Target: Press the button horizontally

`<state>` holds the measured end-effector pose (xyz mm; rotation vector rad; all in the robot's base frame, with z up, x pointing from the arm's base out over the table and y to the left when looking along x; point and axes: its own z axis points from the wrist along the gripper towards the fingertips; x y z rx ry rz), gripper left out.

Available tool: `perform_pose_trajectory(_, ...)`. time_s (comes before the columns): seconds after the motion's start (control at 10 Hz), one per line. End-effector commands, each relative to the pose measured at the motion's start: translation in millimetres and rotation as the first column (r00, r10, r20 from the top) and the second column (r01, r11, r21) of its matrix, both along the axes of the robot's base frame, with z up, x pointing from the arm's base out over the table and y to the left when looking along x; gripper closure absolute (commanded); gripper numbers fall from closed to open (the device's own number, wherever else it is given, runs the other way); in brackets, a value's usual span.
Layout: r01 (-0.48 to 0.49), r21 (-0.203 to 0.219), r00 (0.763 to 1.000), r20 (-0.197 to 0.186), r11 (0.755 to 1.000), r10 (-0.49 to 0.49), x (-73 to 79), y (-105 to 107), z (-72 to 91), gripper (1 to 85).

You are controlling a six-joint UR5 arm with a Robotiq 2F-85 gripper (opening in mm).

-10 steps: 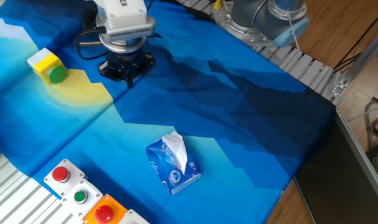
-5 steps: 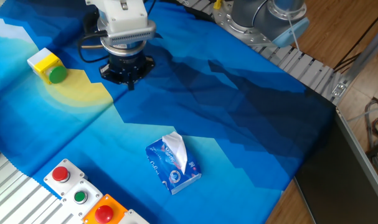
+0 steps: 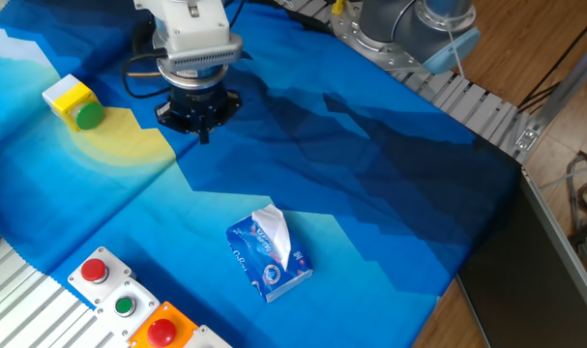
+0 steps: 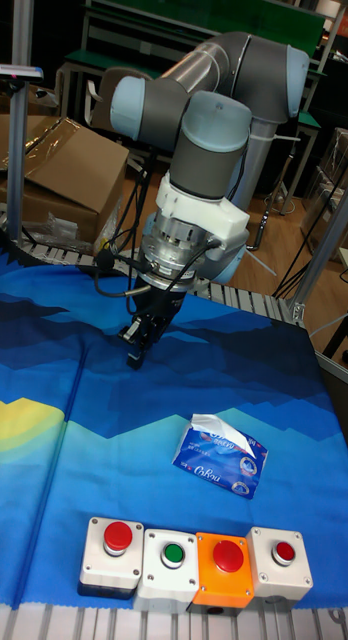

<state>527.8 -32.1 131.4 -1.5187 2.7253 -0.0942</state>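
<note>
The button (image 3: 90, 116) is round and green, set sideways in a small yellow box (image 3: 67, 95) at the far left of the blue cloth in the fixed view; it faces toward the front right. It is out of frame in the tall fixed view. My gripper (image 3: 204, 131) (image 4: 136, 358) points down at the cloth, well to the right of the button and apart from it. Its dark fingers meet in a single tip with nothing between them.
A blue tissue pack (image 3: 271, 253) (image 4: 219, 457) lies mid-cloth. A row of button boxes lines the front edge: red in white (image 4: 117, 537), small green in white (image 4: 173, 553), red in orange (image 4: 227, 556), red in white (image 4: 283, 551). A cardboard box (image 4: 64, 170) stands behind.
The gripper has shifted only a few pixels over the cloth. Nothing else has moved.
</note>
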Motion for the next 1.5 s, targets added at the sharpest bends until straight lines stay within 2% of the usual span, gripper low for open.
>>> perform_pose_trajectory(0.0,-0.037,0.041,0.999,-0.012,0.998,0.037,-3.2,10,0.3,84.7)
perform_pose_trajectory(0.1,-0.032,-0.003,0.999,-0.012,0.999,0.032,-2.8,-1,0.6,84.7)
perform_pose_trajectory(0.2,0.014,-0.034,1.000,-0.011,0.999,-0.014,-3.1,-10,1.1,84.7)
perform_pose_trajectory(0.3,0.060,-0.006,0.998,-0.015,0.998,-0.060,-4.7,-3,0.6,84.7)
perform_pose_trajectory(0.5,0.066,-0.036,0.998,-0.009,0.997,-0.066,-3.9,-11,1.2,84.7)
perform_pose_trajectory(0.7,0.115,-0.048,0.993,-0.013,0.992,-0.116,-6.2,-14,1.4,84.7)
perform_pose_trajectory(0.8,0.109,-0.064,0.994,-0.016,0.992,-0.110,-7.4,-18,1.8,84.7)
perform_pose_trajectory(0.9,0.077,-0.041,0.997,-0.023,0.996,-0.078,-7.8,-12,1.2,84.7)
perform_pose_trajectory(1.0,0.027,-0.021,0.999,-0.025,0.999,-0.027,-4.7,-17,-5.7,84.7)
perform_pose_trajectory(1.1,-0.006,-0.010,1.000,-0.026,1.000,0.005,-0.6,-41,-22.6,84.7)
perform_pose_trajectory(1.4,-0.087,-0.026,0.996,-0.016,0.996,0.087,16.7,-106,-57.7,84.7)
